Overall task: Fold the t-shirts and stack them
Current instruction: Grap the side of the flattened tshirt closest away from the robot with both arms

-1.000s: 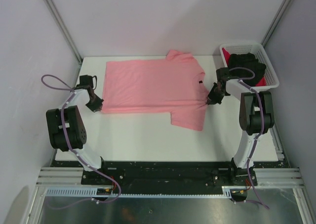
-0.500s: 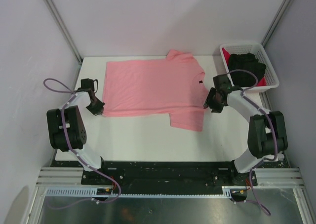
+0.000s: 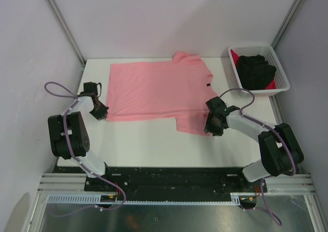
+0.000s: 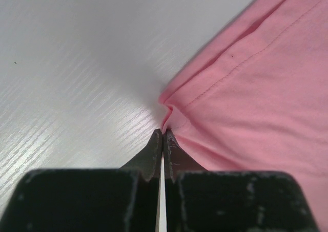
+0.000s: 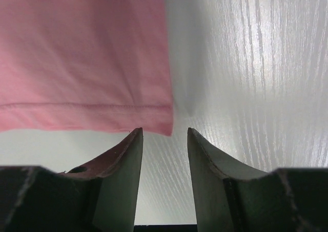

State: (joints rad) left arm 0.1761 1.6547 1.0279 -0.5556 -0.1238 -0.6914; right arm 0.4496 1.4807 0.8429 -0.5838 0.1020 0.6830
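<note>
Top external, pink shirt (image 3: 159, 88): spread flat on the white table (image 3: 148, 145), neck toward the right, one sleeve at the far edge, the other pointing toward the arms.
Top external, black shirt (image 3: 255, 70): bunched in the basket (image 3: 251, 46) at the table's far right corner, lying on the red shirt (image 3: 234, 55).
Top external, left gripper (image 3: 102, 113): low at the pink shirt's near left corner, touching it.
Top external, right gripper (image 3: 210, 128): low at the right edge of the near sleeve.
Left wrist, left gripper: jaws pressed together, with a small puckered fold of the pink shirt's stitched corner pinched at the tips.
Left wrist, pink shirt: fills the right side of the view, with bare table to the left.
Right wrist, right gripper: jaws partly apart, gripping nothing.
Right wrist, pink shirt: the sleeve's hemmed corner lies flat on the table, its tip just at the gap between the two fingertips, with bare table to the right.
</note>
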